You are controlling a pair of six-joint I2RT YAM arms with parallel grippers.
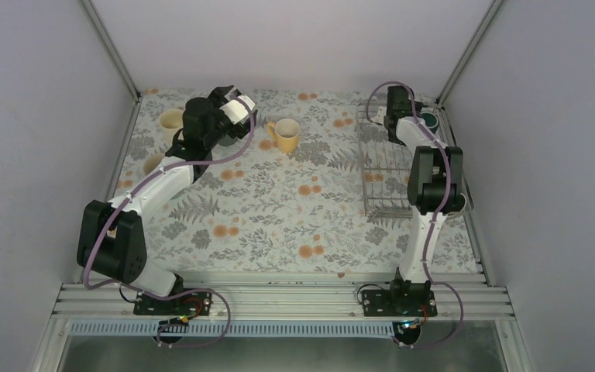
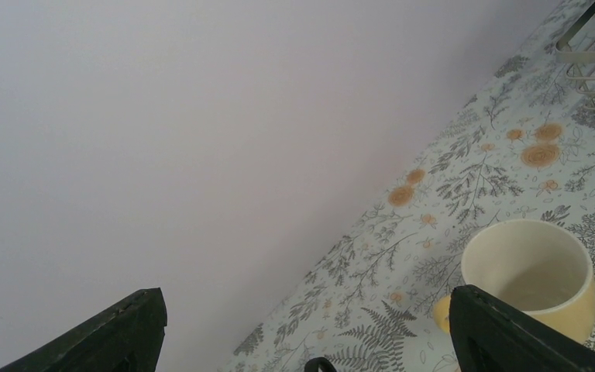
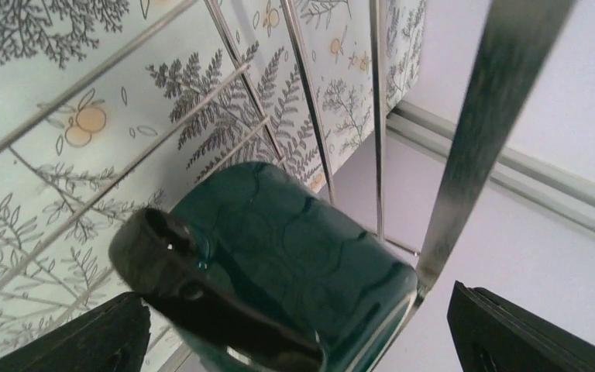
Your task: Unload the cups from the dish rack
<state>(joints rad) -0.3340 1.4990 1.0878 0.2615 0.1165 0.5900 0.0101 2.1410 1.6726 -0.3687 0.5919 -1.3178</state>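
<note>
Dark teal-green glazed ceramic mug [image 3: 279, 256] sits in the silver wire dish rack [image 1: 380, 174], upper right; the right hand [image 3: 290, 341], spread wide, faces it. Next, I judge: close squarely on it and lift clear of the wires. Left hand [image 2: 310, 341] spread, empty, near the yellow mug [image 2: 531, 271]. Floral worktop [image 1: 279, 217], pale walls [image 1: 279, 39].

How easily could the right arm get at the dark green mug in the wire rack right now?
Probably yes: the right gripper is open and close to the green mug, with a finger toward each side. Only the thin wires of the dish rack stand beside the mug, and nothing sits between it and the gripper.
</note>
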